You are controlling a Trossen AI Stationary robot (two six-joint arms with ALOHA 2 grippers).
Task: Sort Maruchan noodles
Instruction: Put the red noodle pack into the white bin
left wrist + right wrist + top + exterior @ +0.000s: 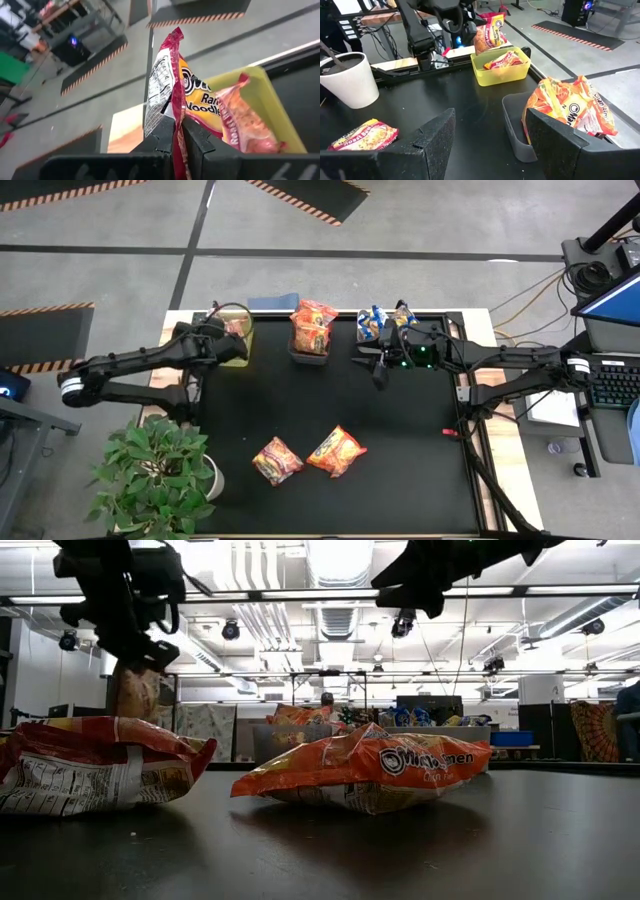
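My left gripper (pixel 178 122) is shut on a red-and-yellow noodle packet (pixel 170 75) over the yellow-green bin (pixel 265 85), where a similar packet (pixel 245 120) lies. In the high view this gripper (pixel 228 332) is at the table's far left. My right gripper (pixel 375 370) hangs open near the far right, touching nothing, just in front of the bin of blue packets (pixel 385 322). A dark bin (pixel 310 345) between them holds orange packets (pixel 570 112). A red-and-yellow packet (pixel 277 460) and an orange packet (pixel 336 450) lie flat on the table's near middle. My left gripper pinches the packet's red crimped edge (pixel 176 112) between its two fingers. The rest of the packet stands out beyond the fingertips, edge-on to the wrist camera. It is lifted clear above the yellow-green bin (pixel 502 67), as the right wrist view shows (pixel 490 30).
A potted plant in a white pot (pixel 160 470) stands at the table's near left corner. The black tabletop (pixel 400 470) is bare to the right of the two loose packets. A keyboard and cables (pixel 610 380) lie off the table's right side.
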